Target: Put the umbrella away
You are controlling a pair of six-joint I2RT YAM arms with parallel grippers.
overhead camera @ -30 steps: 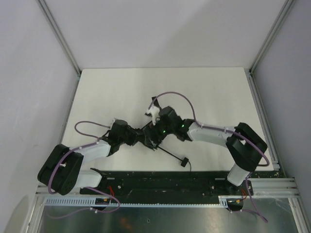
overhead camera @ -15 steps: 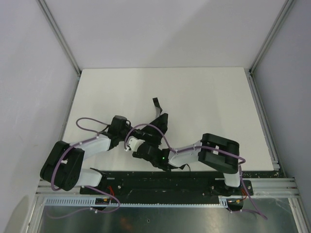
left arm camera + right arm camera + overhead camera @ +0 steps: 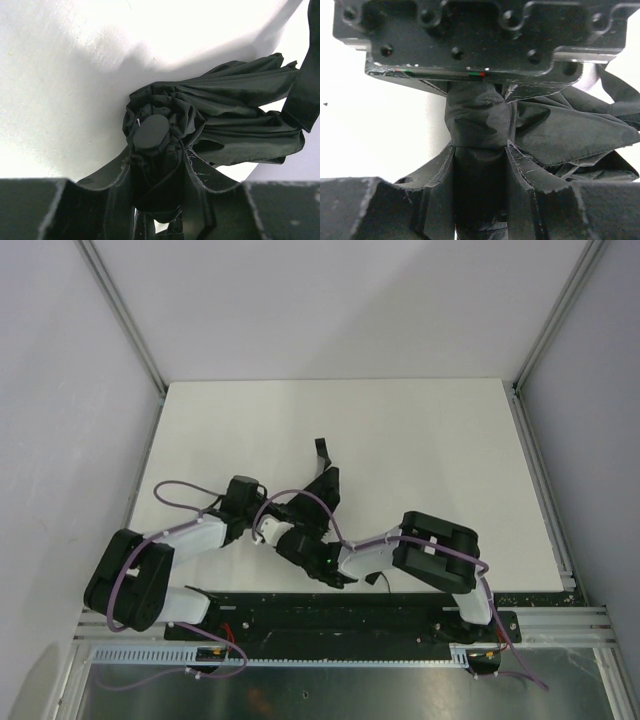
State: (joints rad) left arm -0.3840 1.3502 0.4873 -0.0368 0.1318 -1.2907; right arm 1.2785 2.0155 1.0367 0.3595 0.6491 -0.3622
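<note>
Right arm (image 3: 375,550) now nearer its base; left fingers (image 3: 107,175), right fingers (image 3: 432,172) both seemingly tight on umbrella (image 3: 225,115).

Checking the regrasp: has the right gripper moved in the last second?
Yes. In the top view the right gripper has come down closer to the tabletop, and is now closed on the umbrella.

White tabletop (image 3: 430,430), matte, evenly lit (soft shadows only). Pale lavender walls (image 3: 330,300) at 9, 12 and 3 o'clock. Aluminium frame posts (image 3: 125,325) at the far corners. Black mounting rail (image 3: 300,615) at 6 o'clock.
</note>
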